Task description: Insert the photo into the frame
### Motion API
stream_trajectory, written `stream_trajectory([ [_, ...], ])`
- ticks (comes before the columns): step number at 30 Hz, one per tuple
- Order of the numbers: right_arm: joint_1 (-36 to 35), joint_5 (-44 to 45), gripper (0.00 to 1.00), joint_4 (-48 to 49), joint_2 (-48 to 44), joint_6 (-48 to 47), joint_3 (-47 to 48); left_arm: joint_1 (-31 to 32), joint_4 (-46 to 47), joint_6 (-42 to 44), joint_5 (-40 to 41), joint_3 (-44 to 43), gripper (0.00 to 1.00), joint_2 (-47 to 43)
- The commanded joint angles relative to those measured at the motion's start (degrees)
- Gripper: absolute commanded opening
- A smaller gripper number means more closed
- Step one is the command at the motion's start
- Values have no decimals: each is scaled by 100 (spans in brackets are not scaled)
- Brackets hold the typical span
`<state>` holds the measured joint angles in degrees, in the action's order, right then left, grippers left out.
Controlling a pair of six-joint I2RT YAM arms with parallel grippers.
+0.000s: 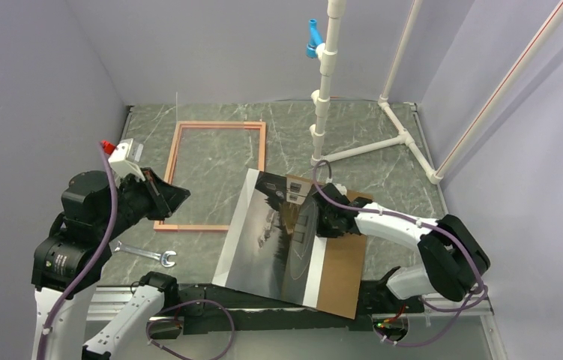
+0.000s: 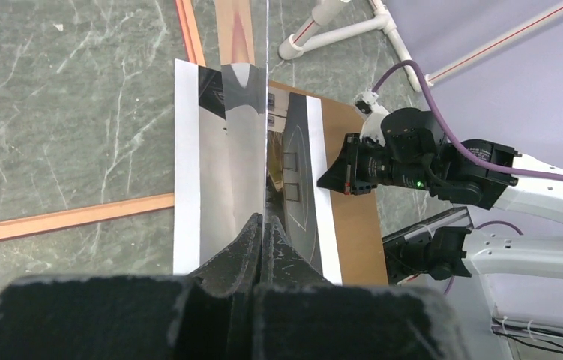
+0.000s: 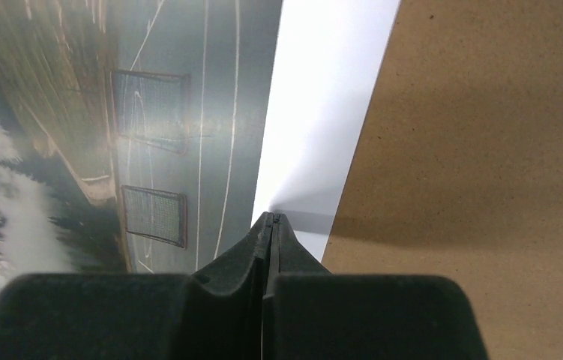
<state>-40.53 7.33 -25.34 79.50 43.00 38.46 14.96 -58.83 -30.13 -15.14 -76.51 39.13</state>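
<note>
**Position of parts.** The photo (image 1: 274,240) lies print-side up near the front edge of the table (image 1: 383,172). Its right portion overlaps a brown backing board (image 1: 342,274). The frame (image 1: 222,125) lies flat to the left and farther back, with the marbled table surface visible through its opening. The photo's far left corner is just beside the frame's right rail. Part of the photo lies over the frame's near right corner and opening. An open-ended wrench (image 1: 147,255) lies in front of the frame.

**Gripper state.** The right gripper (image 3: 271,219) has its jaws fully together, with the tips resting on the white band along the photo's right edge. The wrist view does not show whether a pinch of paper is caught between the tips. The left gripper (image 2: 263,221) is closed on a thin reflective pane (image 2: 248,105), held upright and seen edge-on.

**Handling properties.** Treat the photo as a light, thin, flexible sheet. It is likely to sag when lifted from one edge, and a hard pinch is likely to crease it. The glossy face is probably slippery and marks easily, and the sheet may slide on the board.

**Grip location.** Take hold on a white band and keep the tips off the printed area. Draw the sheet low across the table rather than carrying it high.
</note>
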Motion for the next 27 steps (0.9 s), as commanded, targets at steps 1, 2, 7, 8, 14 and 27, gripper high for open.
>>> stream_trajectory([
  [1, 717, 237, 0, -252, -63, 117, -617, -19, 97, 126, 95, -350, 0, -37],
  [2, 963, 53, 0, -153, -139, 55, -737, -20, 85, 130, 98, -352, 0, -46],
  [7, 1955, -586, 0, 123, -557, -117, -1040, -18, 35, 164, 156, -372, 0, -86],
  [8, 2063, -568, 0, 99, -623, -117, -1023, -17, 23, 178, 173, -380, 0, -91],
  [14, 2795, -340, 0, -21, -1094, -204, -949, -18, -43, 214, 215, -422, 0, -114],
  [27, 2100, -667, 0, -731, -1383, -1049, 230, -14, 97, 168, 133, -135, 0, -178],
])
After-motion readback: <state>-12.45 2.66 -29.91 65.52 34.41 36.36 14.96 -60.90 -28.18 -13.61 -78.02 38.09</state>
